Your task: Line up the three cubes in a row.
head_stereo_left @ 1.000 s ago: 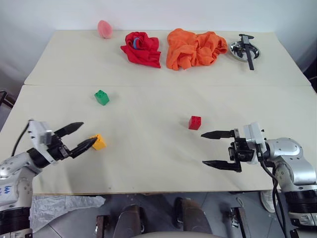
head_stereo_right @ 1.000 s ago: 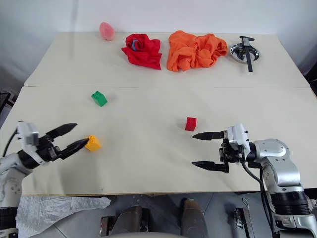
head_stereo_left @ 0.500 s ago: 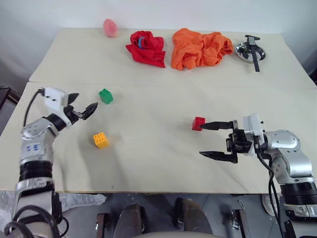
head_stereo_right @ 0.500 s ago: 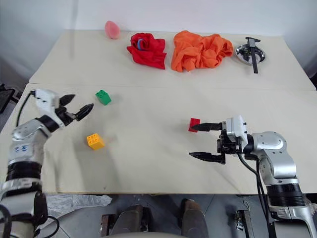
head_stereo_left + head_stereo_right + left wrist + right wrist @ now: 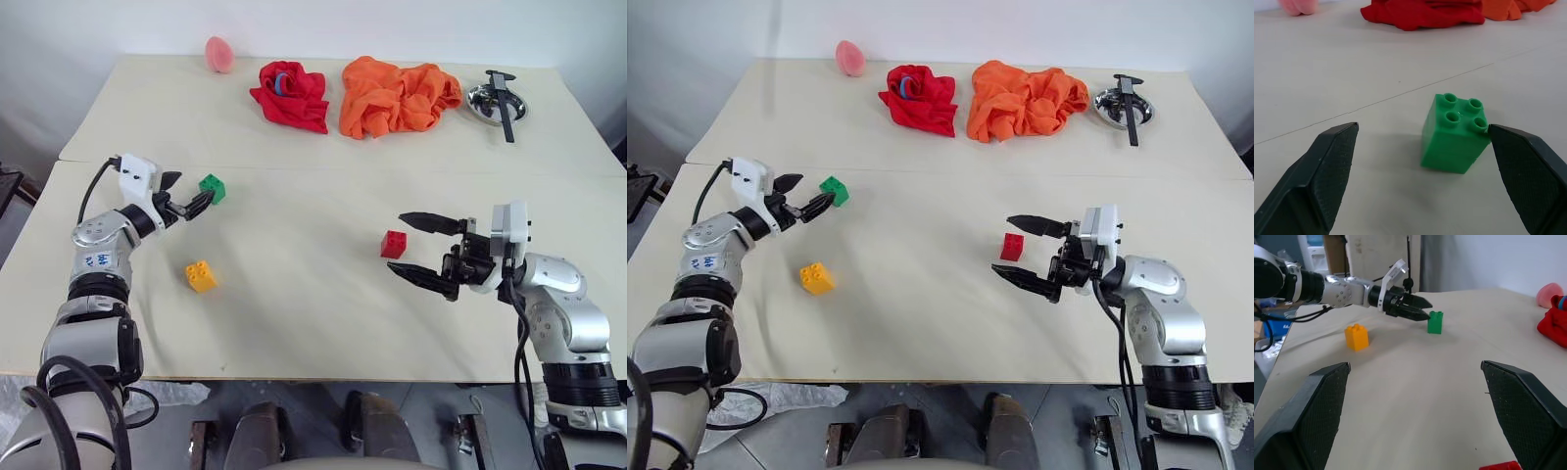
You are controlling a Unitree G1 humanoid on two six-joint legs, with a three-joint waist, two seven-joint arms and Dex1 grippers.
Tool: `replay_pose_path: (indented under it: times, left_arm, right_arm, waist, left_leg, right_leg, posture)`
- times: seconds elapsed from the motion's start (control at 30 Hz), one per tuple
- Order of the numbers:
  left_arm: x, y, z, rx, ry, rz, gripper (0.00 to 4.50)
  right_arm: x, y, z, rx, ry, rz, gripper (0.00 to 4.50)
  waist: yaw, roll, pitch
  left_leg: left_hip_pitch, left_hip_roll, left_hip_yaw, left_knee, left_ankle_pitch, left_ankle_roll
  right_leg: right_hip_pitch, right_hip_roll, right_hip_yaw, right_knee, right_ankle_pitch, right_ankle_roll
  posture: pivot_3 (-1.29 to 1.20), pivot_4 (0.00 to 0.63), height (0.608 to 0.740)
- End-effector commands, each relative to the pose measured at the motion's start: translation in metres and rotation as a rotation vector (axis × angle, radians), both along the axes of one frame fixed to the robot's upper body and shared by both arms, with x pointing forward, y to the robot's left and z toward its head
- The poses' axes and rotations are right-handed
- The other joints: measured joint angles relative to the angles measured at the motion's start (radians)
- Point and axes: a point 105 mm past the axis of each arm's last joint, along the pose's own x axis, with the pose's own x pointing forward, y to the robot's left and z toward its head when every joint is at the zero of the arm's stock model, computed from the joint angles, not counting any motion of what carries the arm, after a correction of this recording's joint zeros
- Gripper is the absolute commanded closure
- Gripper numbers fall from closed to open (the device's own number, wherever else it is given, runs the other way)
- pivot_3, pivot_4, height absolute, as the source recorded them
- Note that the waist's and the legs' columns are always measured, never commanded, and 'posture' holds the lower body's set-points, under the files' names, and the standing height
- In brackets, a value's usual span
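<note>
Left end effector (image 5: 189, 205) open at green cube (image 5: 1454, 133), fingertip touching

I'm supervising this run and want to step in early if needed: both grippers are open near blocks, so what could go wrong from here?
The left gripper is open with the green cube off-centre, close to one finger; closing could nudge or tip it rather than grip it. The right gripper is open beside the red cube and might knock it away. The yellow cube sits under the left arm's path.
</note>
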Motion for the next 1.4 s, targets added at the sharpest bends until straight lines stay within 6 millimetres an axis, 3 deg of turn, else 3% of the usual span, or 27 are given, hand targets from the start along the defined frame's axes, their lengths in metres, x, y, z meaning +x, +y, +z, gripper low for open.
replay_pose_path:
  times: [0.03, 0.47, 0.57, 0.8, 0.83, 0.97, 1.07, 1.2, 1.27, 1.4]
  left_arm:
    - [0.003, -0.002, 0.004, 0.02, -0.011, -0.003, 0.0]
    - [0.009, -0.007, 0.003, 0.011, 0.019, 0.026, 0.0]
    - [0.009, -0.007, -0.001, 0.008, 0.045, 0.025, 0.63]
    - [0.008, -0.013, 0.002, 0.004, 0.033, -0.02, 2.84]
    - [0.007, -0.02, 0.006, -0.014, 0.017, -0.075, 3.04]
    - [-0.004, -0.056, 0.032, -0.056, -0.057, -0.361, 3.03]
    - [-0.022, -0.093, 0.04, 0.077, -0.08, -0.666, 3.03]
    - [-0.04, -0.128, 0.039, 0.215, -0.075, -0.927, 3.03]
    - [-0.044, -0.156, 0.034, 0.265, -0.06, -1.021, 3.03]
    - [-0.039, -0.185, 0.017, 0.309, -0.024, -1.01, 3.03]
  right_arm:
    - [-0.005, -0.003, 0.012, 0.024, -0.057, -0.021, 0.02]
    - [-0.007, -0.005, 0.007, 0.029, -0.052, -0.048, 0.02]
    - [-0.006, -0.005, 0.008, 0.034, -0.056, -0.054, 0.0]
    - [-0.006, -0.008, 0.007, 0.039, -0.059, -0.077, 0.0]
    - [-0.007, -0.009, 0.006, 0.04, -0.058, -0.083, 0.0]
    - [-0.011, -0.014, 0.004, 0.038, -0.055, -0.111, 0.0]
    - [-0.014, -0.023, 0.003, 0.026, -0.048, -0.141, 0.0]
    - [-0.018, -0.038, 0.003, 0.006, -0.042, -0.178, 0.0]
    - [-0.02, -0.054, 0.003, -0.013, -0.036, -0.222, 0.0]
    - [-0.024, -0.069, 0.0, -0.034, -0.029, -0.266, 0.0]
  waist:
    - [-0.002, 0.0, 0.0]
    - [-0.002, -0.001, 0.0]
    - [-0.002, -0.001, 0.0]
    - [-0.003, -0.001, 0.001]
    - [-0.003, -0.001, 0.001]
    - [0.003, -0.002, 0.001]
    - [0.001, -0.002, 0.001]
    - [0.0, -0.002, 0.001]
    - [0.002, -0.002, 0.001]
    - [0.002, -0.002, 0.001]
  left_leg:
    - [0.0, 0.0, 0.0, 0.0, 0.0, 0.0]
    - [0.0, 0.0, 0.0, 0.0, 0.0, 0.0]
    - [0.0, 0.0, 0.0, 0.0, 0.0, 0.0]
    - [0.0, 0.0, 0.0, 0.0, 0.0, 0.0]
    - [0.0, 0.0, 0.0, 0.0, 0.0, 0.0]
    - [-0.001, 0.0, 0.0, 0.0, 0.0, 0.0]
    - [-0.001, 0.0, 0.0, 0.001, 0.0, 0.0]
    - [-0.001, 0.0, 0.0, 0.001, 0.0, 0.0]
    - [-0.001, 0.0, 0.0, 0.001, 0.0, 0.0]
    - [-0.001, 0.0, 0.0, 0.001, 0.0, 0.0]
  right_leg:
    - [0.0, 0.0, 0.0, 0.0, 0.0, 0.0]
    - [0.0, 0.0, 0.0, 0.0, 0.0, 0.0]
    - [0.0, 0.0, 0.0, 0.0, 0.0, 0.0]
    - [0.0, 0.0, 0.0, 0.0, 0.0, 0.0]
    - [0.0, 0.0, 0.0, 0.0, 0.0, 0.0]
    - [0.0, 0.0, 0.0, 0.0, 0.0, 0.0]
    - [0.0, 0.0, 0.0, 0.0, 0.0, 0.0]
    - [0.0, 0.0, 0.0, 0.0, 0.0, 0.0]
    - [0.0, 0.0, 0.0, 0.0, 0.0, 0.0]
    - [0.0, 0.0, 0.0, 0.0, 0.0, 0.0]
  posture:
    - [0.0, 0.15, 0.74]
    - [0.0, 0.15, 0.74]
    - [0.0, 0.15, 0.74]
    - [0.0, 0.15, 0.74]
    - [0.0, 0.15, 0.74]
    - [0.0, 0.15, 0.74]
    - [0.0, 0.15, 0.74]
    - [0.0, 0.15, 0.74]
    - [0.0, 0.15, 0.74]
    - [0.0, 0.15, 0.74]
